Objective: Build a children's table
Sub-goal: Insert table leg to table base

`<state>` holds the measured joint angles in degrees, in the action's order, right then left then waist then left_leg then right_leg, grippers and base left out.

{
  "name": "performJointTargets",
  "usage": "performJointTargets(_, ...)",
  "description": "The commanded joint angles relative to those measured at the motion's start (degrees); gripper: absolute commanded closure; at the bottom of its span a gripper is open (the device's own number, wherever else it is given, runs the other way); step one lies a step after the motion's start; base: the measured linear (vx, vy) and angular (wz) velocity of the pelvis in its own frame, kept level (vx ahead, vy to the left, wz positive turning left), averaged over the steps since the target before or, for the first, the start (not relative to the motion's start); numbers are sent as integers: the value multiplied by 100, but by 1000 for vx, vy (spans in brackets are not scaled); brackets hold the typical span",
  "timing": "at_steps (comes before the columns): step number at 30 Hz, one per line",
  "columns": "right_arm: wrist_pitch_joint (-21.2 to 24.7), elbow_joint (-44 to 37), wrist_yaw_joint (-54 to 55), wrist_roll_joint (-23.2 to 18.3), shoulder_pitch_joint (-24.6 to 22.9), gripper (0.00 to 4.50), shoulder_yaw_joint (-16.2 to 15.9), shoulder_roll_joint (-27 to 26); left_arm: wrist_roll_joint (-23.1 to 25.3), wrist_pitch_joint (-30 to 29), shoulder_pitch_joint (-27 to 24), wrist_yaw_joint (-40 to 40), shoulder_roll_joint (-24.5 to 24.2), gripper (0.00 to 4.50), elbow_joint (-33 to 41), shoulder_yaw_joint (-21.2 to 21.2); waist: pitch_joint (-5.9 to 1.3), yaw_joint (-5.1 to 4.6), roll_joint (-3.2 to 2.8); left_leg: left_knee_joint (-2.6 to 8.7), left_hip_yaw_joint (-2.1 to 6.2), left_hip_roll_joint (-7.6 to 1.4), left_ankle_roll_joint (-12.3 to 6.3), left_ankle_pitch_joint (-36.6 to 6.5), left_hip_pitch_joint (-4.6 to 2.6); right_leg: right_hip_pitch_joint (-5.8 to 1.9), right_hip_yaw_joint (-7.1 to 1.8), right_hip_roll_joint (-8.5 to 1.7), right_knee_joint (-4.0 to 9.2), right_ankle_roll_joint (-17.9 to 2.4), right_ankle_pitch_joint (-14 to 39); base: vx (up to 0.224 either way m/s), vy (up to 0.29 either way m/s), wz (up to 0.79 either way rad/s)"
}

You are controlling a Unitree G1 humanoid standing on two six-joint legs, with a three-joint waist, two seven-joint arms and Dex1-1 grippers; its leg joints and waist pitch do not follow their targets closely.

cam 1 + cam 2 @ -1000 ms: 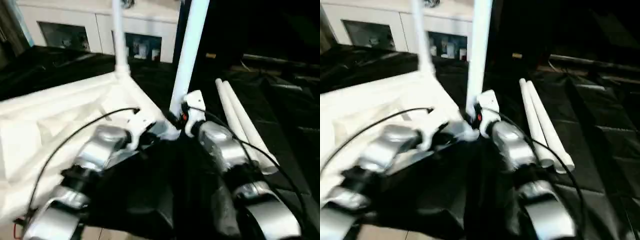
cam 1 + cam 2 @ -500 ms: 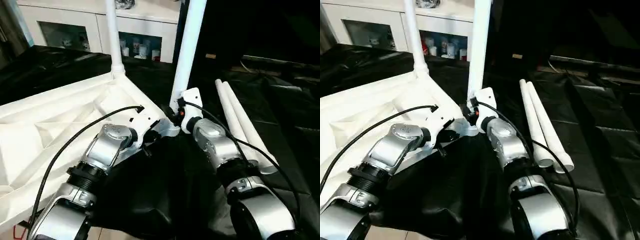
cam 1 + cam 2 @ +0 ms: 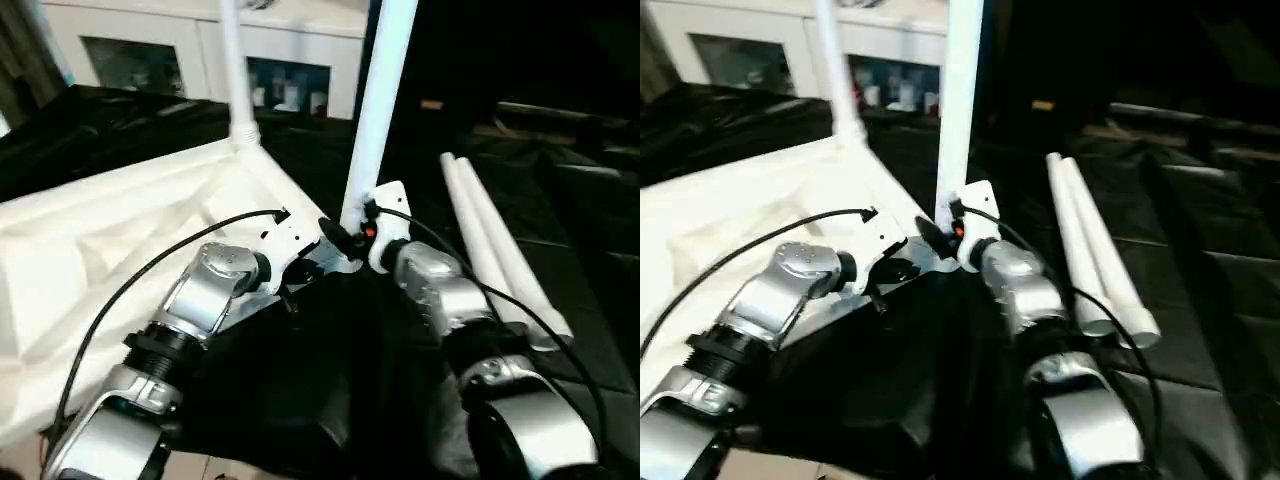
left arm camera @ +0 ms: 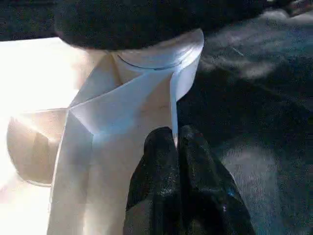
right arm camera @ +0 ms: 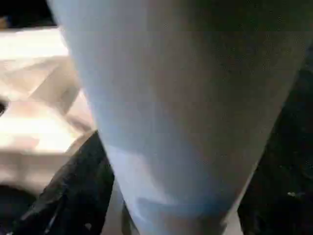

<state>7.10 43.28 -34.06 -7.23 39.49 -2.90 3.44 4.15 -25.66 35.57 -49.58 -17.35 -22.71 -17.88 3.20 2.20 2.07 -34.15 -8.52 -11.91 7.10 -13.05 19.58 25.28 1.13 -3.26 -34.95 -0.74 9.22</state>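
Lying underside-up on black sheeting, the tabletop is showing its ribs, with its near corner socket between the two grippers. Left gripper is pinching a thin rib of that corner, its fingers clenched tight on the plastic. Right gripper is sitting at the foot of the near upright leg; black fingers are flanking the tube, and they are opening to release it. A second leg is standing in the far corner socket. Two loose legs are lying side by side, touching, on the sheeting to the right. A white cabinet is standing behind.
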Motion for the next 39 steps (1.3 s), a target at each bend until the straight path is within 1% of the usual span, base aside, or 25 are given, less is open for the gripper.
performJointTargets(1, 152, -416, -539, -73, -144, 81, -311, 58, -133, 354, 79, -242, 36, 450, 389, -81, -417, 31, -81, 376, -130, -1, -422, -167, 52, -483, -152, -265, 260, -1626, -146, 0, 0, 0)
performJointTargets(2, 185, -592, -710, -80, -218, 81, -376, 141, -155, 400, 58, -300, 5, 450, 401, -74, -420, 32, -79, 371, -134, -4, -446, -89, 55, -481, -153, -266, 243, -1655, -271, 0, 0, 0)
performJointTargets(3, 310, -1176, -1314, -155, -472, 81, -581, 478, -222, 637, -8, -570, -116, 450, 424, -92, -427, 52, -88, 360, -126, 2, -514, 20, 53, -493, -141, -255, 238, -1681, -442, 0, 0, 0)
performJointTargets(4, 317, -1208, -1348, -159, -486, 81, -591, 499, -225, 660, -12, -585, -123, 450, 425, -94, -430, 78, -85, 349, -133, -4, -555, 58, 47, -497, -143, -256, 227, -1687, -542, 0, 0, 0)
performJointTargets(5, 371, -1448, -1611, -191, -595, 81, -672, 660, -257, 824, -50, -712, -176, 450, 440, -106, -430, 73, -86, 343, -135, -11, -593, 88, 51, -489, -145, -257, 212, -1715, -628, 0, 0, 0)
performJointTargets(6, 460, -1752, -1986, -226, -736, 81, -774, 887, -339, 934, -104, -899, -232, 450, 473, -109, -424, 98, -85, 341, -136, -11, -668, 77, 54, -491, -142, -259, 217, -1718, -647, 0, 0, 0)
performJointTargets(7, 485, -1846, -2108, -231, -783, 81, -812, 970, -361, 934, -121, -955, -254, 450, 493, -113, -419, 115, -72, 345, -138, -21, -692, 10, 54, -489, -142, -263, 219, -1720, -561, 0, 0, 0)
performJointTargets(8, 496, -1945, -2237, -223, -838, 81, -863, 1072, -388, 1000, -149, -1049, -291, 450, 521, -129, -415, 128, -74, 347, -140, -22, -689, -28, 50, -480, -139, -267, 227, -1717, -479, 0, 0, 0)
performJointTargets(9, 504, -2134, -2482, -197, -950, 81, -967, 1289, -430, 1129, -208, -1225, -381, 450, 572, -173, -400, 135, -76, 362, -132, -26, -609, -195, 56, -484, -138, -279, 258, -1670, -130, 0, 0, 0)
performJointTargets(10, 484, -2210, -2575, -168, -1001, 81, -1013, 1394, -459, 1235, -244, -1326, -430, 450, 593, -193, -400, 135, -76, 362, -132, -26, -609, -195, 56, -484, -138, -279, 258, -1670, -130, 0, 0, 0)
performJointTargets(11, 486, -2275, -2633, -150, -1039, 81, -1039, 1461, -474, 1300, -267, -1391, -457, 450, 601, -201, -382, 126, -67, 369, -138, -34, -543, -372, 64, -476, -145, -290, 281, -1620, 138, 0, 0, 0)
performJointTargets(12, 522, -2358, -2696, -128, -1089, 81, -1065, 1553, -494, 1381, -308, -1498, -508, 450, 625, -215, -382, 130, -70, 379, -135, -39, -474, -487, 56, -472, -148, -293, 298, -1554, 368, 0, 0, 0)
performJointTargets(13, 543, -2373, -2707, -121, -1102, 81, -1065, 1580, -497, 1390, -324, -1540, -531, 450, 637, -224, -376, 115, -79, 382, -138, -33, -417, -537, 57, -458, -151, -282, 307, -1515, 483, 0, 0, 0)
performJointTargets(15, 627, -2489, -2757, -140, -1169, 81, -1064, 1676, -586, 1478, -406, -1791, -612, 450, 714, -234, -380, 118, -69, 380, -135, -27, -364, -551, 56, -457, -153, -282, 316, -1470, 576, 0, 0, 0)
performJointTargets(17, 702, -2573, -2786, -164, -1205, 81, -1065, 1729, -629, 1475, -435, -1886, -646, 450, 741, -231, -384, 115, -83, 378, -133, -35, -337, -504, 53, -453, -154, -279, 306, -1465, 525, 0, 0, 0)
performJointTargets(18, 723, -2598, -2797, -157, -1218, 81, -1074, 1749, -643, 1496, -447, -1927, -662, 450, 751, -232, -389, 120, -78, 373, -134, -29, -337, -454, 52, -457, -152, -269, 295, -1463, 439, 0, 0, 0)
performJointTargets(19, 746, -2627, -2810, -148, -1233, 97, -1087, 1772, -659, 1515, -462, -1975, -681, 450, 762, -234, -388, 116, -76, 376, -129, -22, -338, -436, 69, -466, -148, -266, 291, -1467, 410, 0, 0, 0)
performJointTargets(22, 801, -2708, -2833, -120, -1295, 97, -1150, 1811, -673, 1564, -496, -2064, -726, 450, 781, -238, -393, 120, -83, 372, -129, -23, -330, -409, 58, -458, -144, -263, 284, -1480, 359, 0, 0, 0)
performJointTargets(24, 816, -2724, -2827, -103, -1311, 125, -1180, 1806, -659, 1582, -499, -2063, -734, 450, 771, -248, -404, 121, -78, 363, -129, -17, -340, -331, 69, -474, -143, -264, 267, -1483, 253, 0, 0, 0)
performJointTargets(25, 806, -2718, -2828, -79, -1318, 125, -1203, 1802, -646, 1594, -499, -2059, -733, 450, 753, -258, -405, 123, -85, 362, -123, -16, -333, -311, 74, -479, -141, -267, 262, -1484, 232, 0, 0, 0)
performJointTargets(29, 803, -2694, -2787, -43, -1332, 162, -1240, 1773, -596, 1636, -500, -2059, -728, 450, 695, -264, -409, 125, -80, 353, -128, -11, -331, -316, 70, -481, -142, -265, 258, -1495, 217, 0, 0, 0)
performJointTargets(35, 872, -2705, -2730, -117, -1408, 176, -1234, 1717, -586, 1614, -539, -2019, -724, 450, 696, -252, -414, 129, -78, 344, -125, -6, -336, -275, 77, -491, -141, -265, 248, -1495, 179, 0, 0, 0)
performJointTargets(38, 923, -2590, -2432, -159, -1509, 177, -1132, 1493, -435, 1438, -486, -1599, -595, 450, 486, -184, -409, 122, -81, 344, -132, -6, -323, -272, 72, -476, -144, -261, 256, -1482, 201, 0, 0, 0)
performJointTargets(39, 885, -2278, -1875, -69, -1477, 177, -987, 1217, -392, 1292, -389, -1240, -416, 450, 276, -79, -407, 121, -80, 350, -126, -7, -282, -318, 73, -482, -142, -264, 265, -1466, 304, 0, 0, 0)
